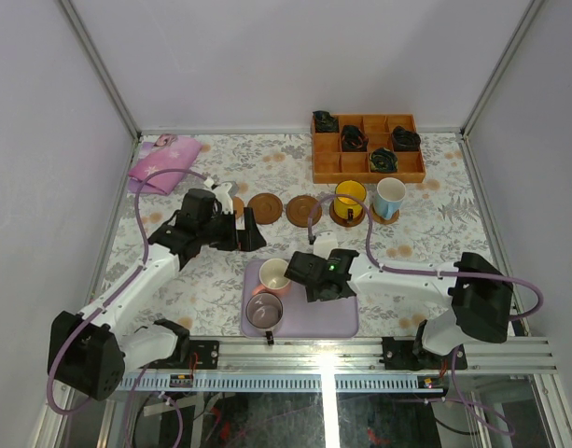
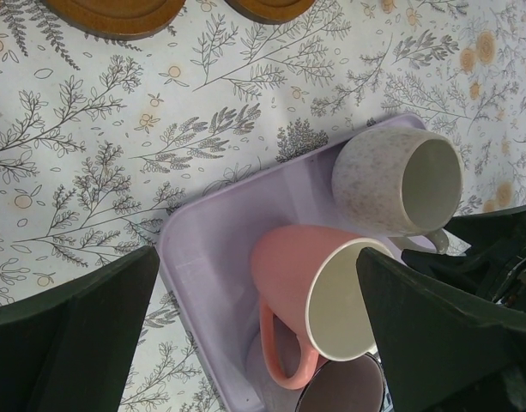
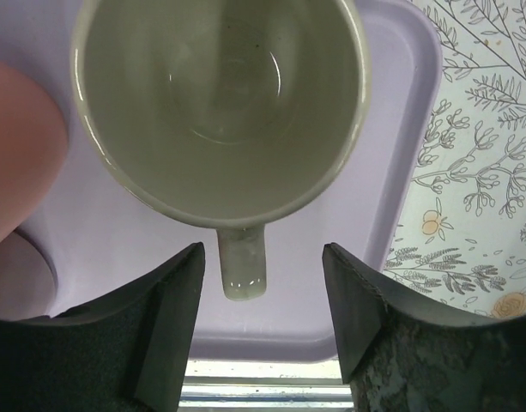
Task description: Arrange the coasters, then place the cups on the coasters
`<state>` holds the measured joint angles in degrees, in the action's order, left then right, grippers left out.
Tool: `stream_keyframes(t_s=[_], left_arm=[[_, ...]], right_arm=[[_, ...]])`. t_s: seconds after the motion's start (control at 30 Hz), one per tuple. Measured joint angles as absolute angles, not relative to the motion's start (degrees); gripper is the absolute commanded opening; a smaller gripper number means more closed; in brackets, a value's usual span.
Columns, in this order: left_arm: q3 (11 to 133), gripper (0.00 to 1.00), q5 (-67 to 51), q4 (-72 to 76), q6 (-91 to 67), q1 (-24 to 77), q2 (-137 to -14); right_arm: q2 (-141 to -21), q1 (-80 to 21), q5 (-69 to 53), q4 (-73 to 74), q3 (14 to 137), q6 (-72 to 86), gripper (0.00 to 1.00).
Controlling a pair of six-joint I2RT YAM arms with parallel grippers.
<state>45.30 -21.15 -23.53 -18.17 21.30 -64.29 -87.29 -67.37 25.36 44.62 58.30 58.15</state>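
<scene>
Right gripper (image 3: 263,257) at the white cup (image 3: 220,103).
Its jaws straddle the handle (image 3: 243,266), not yet clenched; left gripper (image 2: 256,283) hangs fully released.

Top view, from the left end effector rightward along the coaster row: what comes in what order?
Bare coaster → another bare coaster → yellow cup → light blue cup.

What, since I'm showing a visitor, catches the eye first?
The lavender tray at the near edge holds the white cup, pink cup and purple cup, the right gripper open astride the white one's handle. Behind, the yellow cup and blue cup stand on coasters by a wooden box.
</scene>
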Motion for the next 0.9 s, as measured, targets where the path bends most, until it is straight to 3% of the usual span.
stream_keyframes(t_s=[0.23,0.5,0.9], left_arm=[[45.3,1.0,-20.51,-23.24,-18.17,21.3,-64.82],[45.3,1.0,-20.32,-22.76,-18.15,21.3,-65.41],[46.02,1.0,-19.18,-22.68,-18.06,21.34,-66.74]], right_arm=[[-88.03,-66.28,24.32,42.19,58.3,55.55,0.38],[-88.42,-65.36,22.94,40.84,58.3,54.0,0.01],[-88.49,-65.17,22.59,42.19,59.48,53.58,0.0]])
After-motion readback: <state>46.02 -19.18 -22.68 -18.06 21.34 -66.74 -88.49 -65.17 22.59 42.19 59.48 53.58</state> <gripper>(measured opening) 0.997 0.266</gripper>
